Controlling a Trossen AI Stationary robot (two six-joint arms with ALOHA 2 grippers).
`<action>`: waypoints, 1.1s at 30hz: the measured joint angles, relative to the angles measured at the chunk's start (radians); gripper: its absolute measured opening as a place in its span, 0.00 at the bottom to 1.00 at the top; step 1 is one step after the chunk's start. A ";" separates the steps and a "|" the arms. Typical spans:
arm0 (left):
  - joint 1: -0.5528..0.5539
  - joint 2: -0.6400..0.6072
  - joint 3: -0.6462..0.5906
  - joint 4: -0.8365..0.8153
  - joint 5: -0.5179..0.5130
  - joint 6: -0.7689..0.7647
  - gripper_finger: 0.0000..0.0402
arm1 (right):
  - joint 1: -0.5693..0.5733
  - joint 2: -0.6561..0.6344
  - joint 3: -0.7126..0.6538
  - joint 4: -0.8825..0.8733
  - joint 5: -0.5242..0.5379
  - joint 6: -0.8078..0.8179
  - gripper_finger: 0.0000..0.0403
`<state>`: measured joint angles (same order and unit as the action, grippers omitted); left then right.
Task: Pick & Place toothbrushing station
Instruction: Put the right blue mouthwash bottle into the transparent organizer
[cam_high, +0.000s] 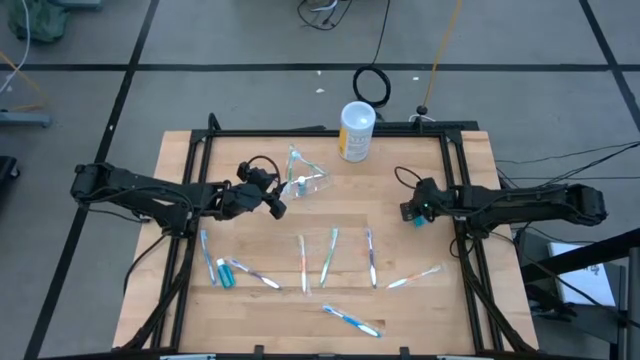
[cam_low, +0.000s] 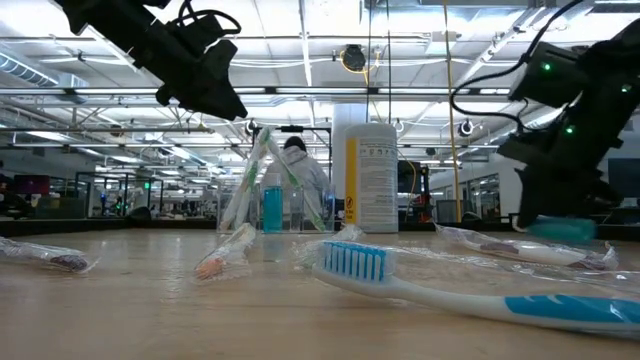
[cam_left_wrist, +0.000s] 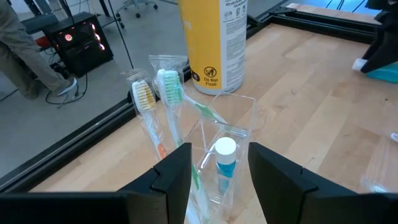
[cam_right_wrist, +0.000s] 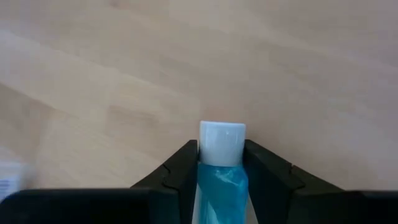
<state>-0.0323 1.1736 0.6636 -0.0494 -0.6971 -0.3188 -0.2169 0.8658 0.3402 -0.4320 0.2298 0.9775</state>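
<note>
The teal tube (cam_right_wrist: 221, 163) is small, light and soft-bodied — best pinched across its middle, though the right gripper (cam_high: 419, 211) has it near its white cap, low over the counter (cam_high: 420, 320) on the right side. The clear holder (cam_high: 305, 180), thin and easily tipped, stands near the back with toothbrushes (cam_left_wrist: 165, 102) inside. The left gripper (cam_high: 268, 200) hangs beside it — fingers apart.

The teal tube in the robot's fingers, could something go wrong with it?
Maybe. The right gripper pinches the teal tube only near its white cap, so it might slip. The clear holder already has two toothbrushes and a tube, so dropping another in could tip it. The left gripper hovers open close by and could bump it.
</note>
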 joint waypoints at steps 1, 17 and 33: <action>0.000 0.000 0.000 0.000 0.000 0.000 0.40 | -0.001 0.001 0.000 0.036 -0.002 -0.017 0.27; 0.000 0.000 0.000 0.000 0.000 0.000 0.40 | 0.001 0.029 0.001 0.577 0.064 -0.294 0.27; 0.000 0.000 0.000 0.001 0.000 0.000 0.40 | 0.022 0.693 0.140 1.776 0.081 -0.777 0.27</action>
<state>-0.0322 1.1736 0.6632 -0.0483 -0.6971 -0.3183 -0.1947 1.5588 0.4797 1.3441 0.3105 0.2003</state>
